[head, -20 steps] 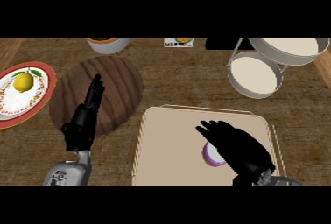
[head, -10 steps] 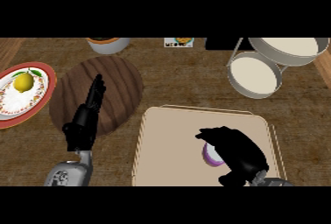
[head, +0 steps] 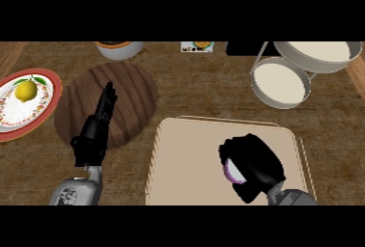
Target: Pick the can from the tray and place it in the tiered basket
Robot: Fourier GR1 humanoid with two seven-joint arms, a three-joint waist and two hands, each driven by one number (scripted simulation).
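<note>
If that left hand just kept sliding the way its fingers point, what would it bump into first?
Probably nothing close: the left hand points up the view over the round wooden board, with bare counter beyond. The bowl at the far edge seems roughly in line, though height is unclear.

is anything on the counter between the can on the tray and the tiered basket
Nothing visible does. The right hand is curled over the can on the tray, and the stretch of counter up to the tiered basket at upper right holds no objects. The basket's bowls look unoccupied.
</note>
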